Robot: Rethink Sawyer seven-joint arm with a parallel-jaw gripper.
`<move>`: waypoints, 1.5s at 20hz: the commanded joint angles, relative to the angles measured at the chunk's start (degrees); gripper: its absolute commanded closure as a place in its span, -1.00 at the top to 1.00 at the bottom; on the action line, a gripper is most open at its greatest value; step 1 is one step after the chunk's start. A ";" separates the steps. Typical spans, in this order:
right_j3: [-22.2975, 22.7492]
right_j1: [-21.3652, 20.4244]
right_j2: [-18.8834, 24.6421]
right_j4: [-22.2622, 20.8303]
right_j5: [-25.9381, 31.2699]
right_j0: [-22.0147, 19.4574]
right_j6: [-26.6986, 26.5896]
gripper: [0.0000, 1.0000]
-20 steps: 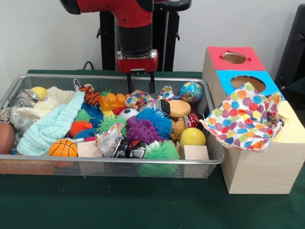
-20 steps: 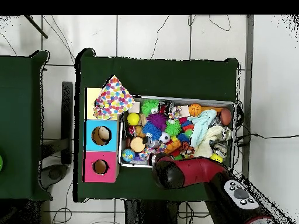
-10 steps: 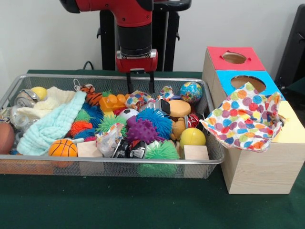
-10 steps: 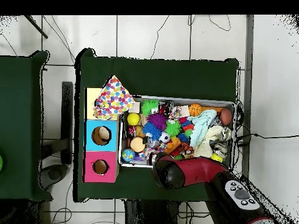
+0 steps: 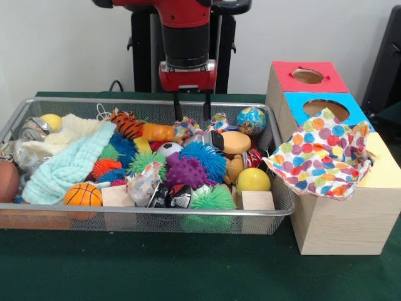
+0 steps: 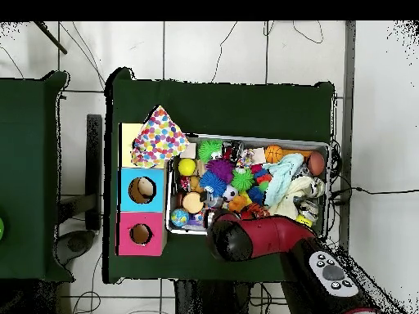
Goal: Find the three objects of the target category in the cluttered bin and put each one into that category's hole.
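1. Front view shows you the arm has slid sideways along the back of the wire mesh bin [image 5: 12, 122] in the last second, toward the sorting box [image 5: 338, 207]; the gripper [image 5: 191, 106] hangs empty above the clutter, prongs moderately apart.
2. You're likely still searching: nothing is lifted, so no further object has gone in yet.
3. The box is pale wood with red, blue and yellow tops and round holes; a soft polka-dot cloth [image 5: 322, 153] drapes over the yellow hole.
4. In the bin, a plush striped tiger toy [image 5: 125, 124] is now uncovered, beside a folded mint towel [image 5: 69, 166].
5. Candidates lie below the gripper: rubbery spiky balls [image 5: 188, 170], a smooth yellow ball [image 5: 253, 180], a small globe ball [image 5: 251, 120].
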 commanded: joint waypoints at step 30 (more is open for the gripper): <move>-3.76 2.45 -3.17 -6.21 -4.18 -2.22 -0.41 1.00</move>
